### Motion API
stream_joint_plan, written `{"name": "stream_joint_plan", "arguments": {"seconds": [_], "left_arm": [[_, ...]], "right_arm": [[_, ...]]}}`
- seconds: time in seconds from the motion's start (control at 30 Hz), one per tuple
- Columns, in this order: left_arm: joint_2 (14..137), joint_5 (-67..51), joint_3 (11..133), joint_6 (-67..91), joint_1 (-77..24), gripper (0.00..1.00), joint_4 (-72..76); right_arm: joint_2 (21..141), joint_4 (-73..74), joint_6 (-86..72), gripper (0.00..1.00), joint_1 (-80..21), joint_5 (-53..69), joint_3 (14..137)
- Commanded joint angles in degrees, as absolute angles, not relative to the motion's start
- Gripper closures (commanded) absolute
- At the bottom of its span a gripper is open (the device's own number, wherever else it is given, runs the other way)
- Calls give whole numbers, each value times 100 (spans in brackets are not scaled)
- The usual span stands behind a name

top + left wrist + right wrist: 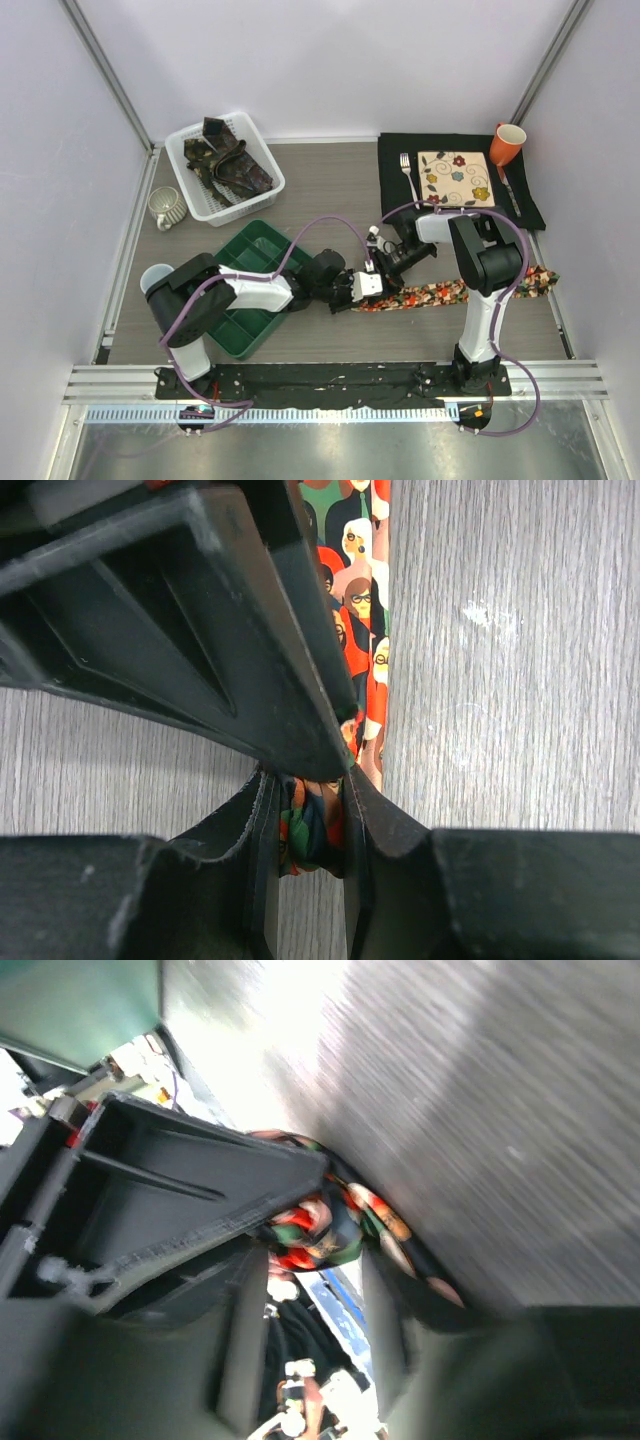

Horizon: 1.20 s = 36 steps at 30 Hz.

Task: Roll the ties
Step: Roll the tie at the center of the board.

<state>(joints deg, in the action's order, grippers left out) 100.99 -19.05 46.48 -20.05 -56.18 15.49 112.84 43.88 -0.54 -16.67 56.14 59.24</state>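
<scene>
While left gripper (353,288) jaws are pinching shut on the folded narrow end of the red-orange tie (450,292), right gripper (388,268) is sitting at that same end; view blurred, can't tell its jaws. Tie is lying flat across the table (330,190) toward the right edge. Dark ties (228,160) are lying in the white basket (195,187).

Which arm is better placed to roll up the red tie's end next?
Left, probably. In its wrist view the left tool is shut on the folded end of the red tie, whose length runs straight away. The right tool is at that end too, but its blurred view shows no clear grip.
</scene>
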Motion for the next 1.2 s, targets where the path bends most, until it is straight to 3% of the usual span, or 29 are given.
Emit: {"name": "stream_joint_plan", "arguments": {"seconds": [0.0,0.2,0.7,0.73,0.77,0.83,0.87,0.93,1.03,1.17], "left_arm": [[10160,-1740,4316,-2153,-5634,86,615],[10178,-1767,4280,-2171,-5634,86,659],[10222,-1705,4280,-2109,-5625,86,685],[10222,-1705,4280,-2101,-5625,86,686],[10239,-1696,4298,-2092,-5625,86,703],[10222,-1696,4298,-2083,-5625,86,694],[10204,-1714,4289,-2074,-5634,86,720],[10152,-1819,4228,-2066,-5564,82,756],[10037,-2319,4052,-1846,-5293,65,1071],[9853,-2917,3360,-1460,-4931,41,2657]], "right_arm": [[11189,4438,194,47,-1512,5510,6090],[11118,4395,9,48,-1512,5959,6275],[11311,4605,325,63,-1731,5599,6020],[11320,4614,395,67,-1731,5581,6029],[11329,4606,404,81,-1731,5538,6047],[11443,4588,431,96,-1731,5353,6091],[11478,4588,457,99,-1723,5266,6100],[11548,4588,509,99,-1679,5107,6100],[11785,4640,527,99,-1591,5028,6065],[12049,4684,501,99,-1512,4957,5986]]}}
